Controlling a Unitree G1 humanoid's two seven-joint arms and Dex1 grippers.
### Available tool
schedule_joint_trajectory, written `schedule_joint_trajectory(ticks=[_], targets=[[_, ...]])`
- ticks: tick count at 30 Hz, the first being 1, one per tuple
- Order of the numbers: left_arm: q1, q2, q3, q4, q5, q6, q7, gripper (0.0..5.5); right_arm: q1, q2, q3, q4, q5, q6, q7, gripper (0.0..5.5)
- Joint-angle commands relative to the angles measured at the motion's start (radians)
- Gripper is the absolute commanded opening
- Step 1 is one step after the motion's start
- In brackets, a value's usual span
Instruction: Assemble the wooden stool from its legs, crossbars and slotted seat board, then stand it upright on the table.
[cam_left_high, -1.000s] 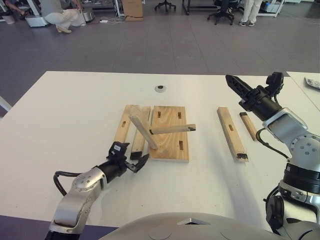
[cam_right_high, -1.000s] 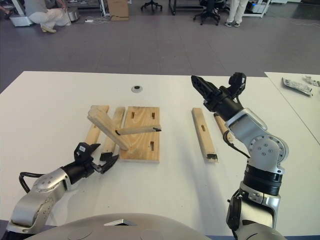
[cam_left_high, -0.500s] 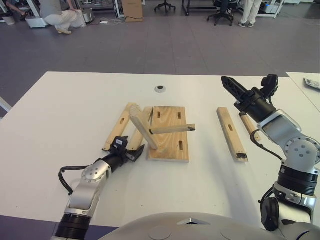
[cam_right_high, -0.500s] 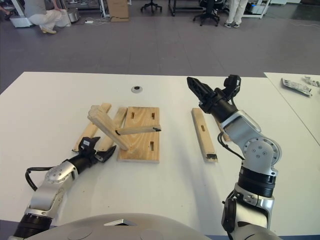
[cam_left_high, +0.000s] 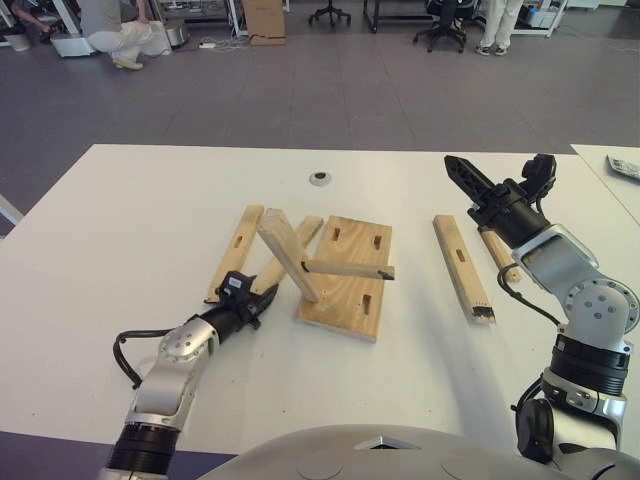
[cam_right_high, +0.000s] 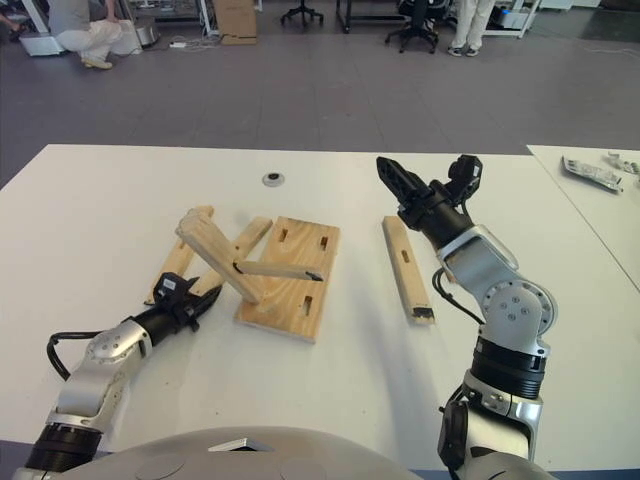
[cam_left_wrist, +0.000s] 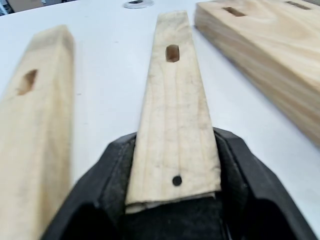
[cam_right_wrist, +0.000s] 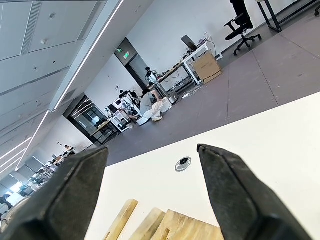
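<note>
The slotted seat board (cam_left_high: 350, 275) lies flat and skewed at mid table. A leg (cam_left_high: 288, 255) leans up from its near left corner, and a crossbar (cam_left_high: 348, 269) sticks out of that leg over the board. My left gripper (cam_left_high: 256, 302) is shut on the near end of a second leg (cam_left_wrist: 175, 100), which lies angled against the board's left side. A third leg (cam_left_high: 236, 252) lies further left. My right gripper (cam_left_high: 462, 173) hangs open in the air above the right side. Below it lie a fourth leg (cam_left_high: 463, 265) and a short crossbar (cam_left_high: 497, 250).
A small round disc (cam_left_high: 320, 179) sits on the table behind the board. The white table (cam_left_high: 120, 220) has free room at the left, back and front. A second table (cam_left_high: 615, 160) stands at the far right.
My left gripper moved in and shut on the second leg's near end. That leg swung, and the seat board with its leaning leg turned and shifted right. The right gripper barely moved.
</note>
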Motion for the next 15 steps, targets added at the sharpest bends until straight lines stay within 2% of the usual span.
schedule_joint_trajectory(ticks=[1,3,8,10,15], targets=[[-0.045,0.058,0.093,-0.001,-0.027,0.083,0.003,2.08,-0.007,0.002,-0.011,-0.004,0.013,-0.009,-0.016,3.31],[-0.101,0.059,0.137,-0.081,-0.080,0.142,0.010,2.07,-0.015,0.001,-0.009,-0.001,0.010,-0.010,-0.014,3.31],[-0.360,0.060,0.257,-0.313,-0.480,0.407,-0.053,2.07,-0.103,0.009,0.017,-0.011,0.084,-0.003,0.069,3.31],[-0.435,0.076,0.305,-0.338,-0.658,0.507,-0.081,2.07,-0.161,0.015,0.038,-0.016,0.138,0.011,0.098,3.54],[-0.576,0.138,0.393,-0.313,-1.080,0.700,-0.113,2.07,-0.328,0.037,0.045,0.004,0.434,0.017,0.152,4.47]])
